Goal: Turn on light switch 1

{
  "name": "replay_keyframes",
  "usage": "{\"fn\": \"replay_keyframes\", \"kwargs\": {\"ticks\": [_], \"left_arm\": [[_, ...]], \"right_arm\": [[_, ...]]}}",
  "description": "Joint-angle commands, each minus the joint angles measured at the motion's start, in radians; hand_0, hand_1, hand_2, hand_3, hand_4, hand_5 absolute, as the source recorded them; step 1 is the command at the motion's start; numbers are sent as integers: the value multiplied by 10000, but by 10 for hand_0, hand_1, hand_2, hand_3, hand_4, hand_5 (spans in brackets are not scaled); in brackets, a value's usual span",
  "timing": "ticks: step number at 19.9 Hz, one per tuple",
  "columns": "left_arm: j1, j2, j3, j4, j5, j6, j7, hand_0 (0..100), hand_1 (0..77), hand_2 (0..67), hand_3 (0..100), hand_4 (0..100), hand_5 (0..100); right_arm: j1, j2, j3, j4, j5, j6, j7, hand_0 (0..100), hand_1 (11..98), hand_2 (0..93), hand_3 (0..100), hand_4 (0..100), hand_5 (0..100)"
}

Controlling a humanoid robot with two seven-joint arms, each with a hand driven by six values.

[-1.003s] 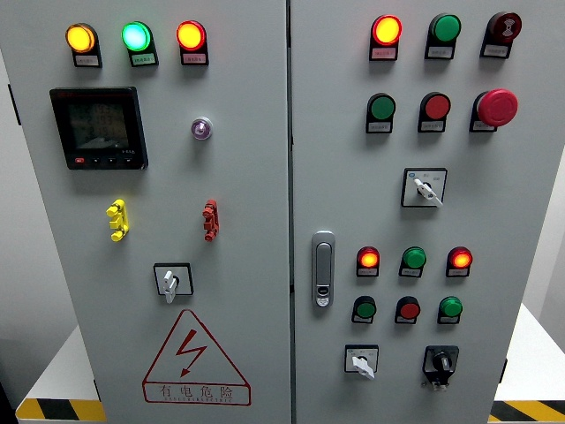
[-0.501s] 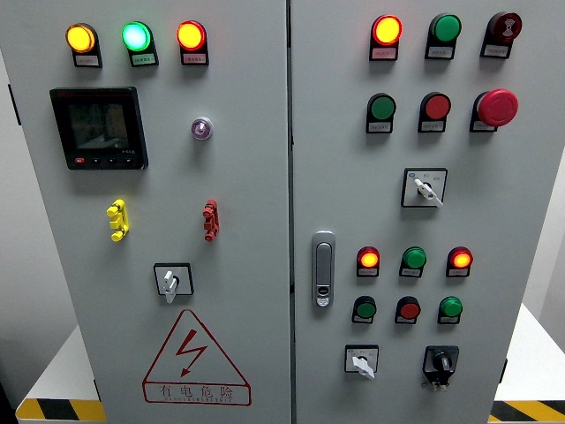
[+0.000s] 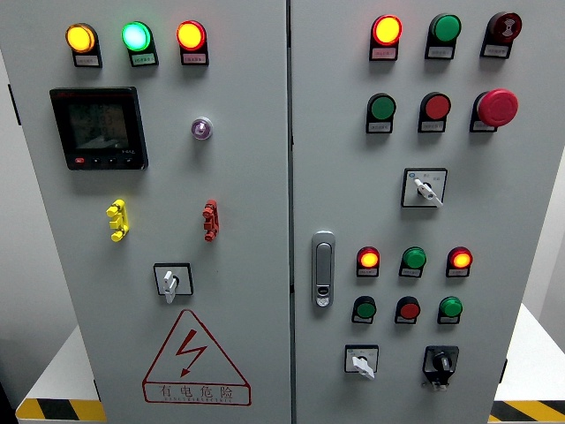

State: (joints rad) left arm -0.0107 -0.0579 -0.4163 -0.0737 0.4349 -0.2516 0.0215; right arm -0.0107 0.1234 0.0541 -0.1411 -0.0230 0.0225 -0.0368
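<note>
- Neither hand shows in my head view, so I cannot tell how the fingers are set or whether they hold anything; any reach starts blind from off-frame.
- I cannot read the labels, so which control is light switch 1 is my guess: likely one of the rotary selectors, such as the one on the left door (image 3: 171,281) above the warning triangle (image 3: 196,359).
- Two similar selectors sit on the right door, upper (image 3: 425,187) and lower (image 3: 361,360), with a black key switch (image 3: 440,361) just beside the lower one; turning the wrong one is the main risk.
- The red emergency stop (image 3: 497,107) and rows of push buttons (image 3: 407,309) sit near; a stray knuckle could press them.
- The selector levers are small; fingers may slip off mid-turn.
</note>
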Motion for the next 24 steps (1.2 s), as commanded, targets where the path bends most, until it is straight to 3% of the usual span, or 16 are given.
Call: {"fn": "replay_keyframes", "kwargs": {"ticks": [1,7,10,14,16,22,24], "left_arm": [[0,-4,-2452,1,2191,-15,-1,0,0,0,0,0,0],[0,-80,-7947,-45,7530,-123,-1,0,6,0,0,0,0],[0,-80,-9791,-427,9176,-169,-31,0,28,0,0,0,0],[15,-142,-11630,-1254,10097,-230,-47,0,70,0,0,0,0],[15,-188,-12386,-1867,10833,-657,-31,0,101,0,0,0,0],[-15,-81,-12359,-3571,11205,-783,-31,0,205,0,0,0,0],[-351,-80,-12175,-4108,11098,-782,-139,0,223,14,0,0,5]], "right_arm": [[-1,9,-4,0,0,5,0,0,201,0,198,194,105],[-1,9,-4,0,0,-10,0,0,199,0,198,194,104],[-1,9,11,0,0,5,0,0,190,0,198,194,104],[-1,9,11,0,0,-10,0,0,197,0,198,194,104],[-1,9,-4,0,0,5,0,0,198,0,198,194,104],[-1,9,11,0,0,5,0,0,198,0,198,194,104],[-1,9,-4,0,0,5,0,0,195,0,198,194,104]]}}
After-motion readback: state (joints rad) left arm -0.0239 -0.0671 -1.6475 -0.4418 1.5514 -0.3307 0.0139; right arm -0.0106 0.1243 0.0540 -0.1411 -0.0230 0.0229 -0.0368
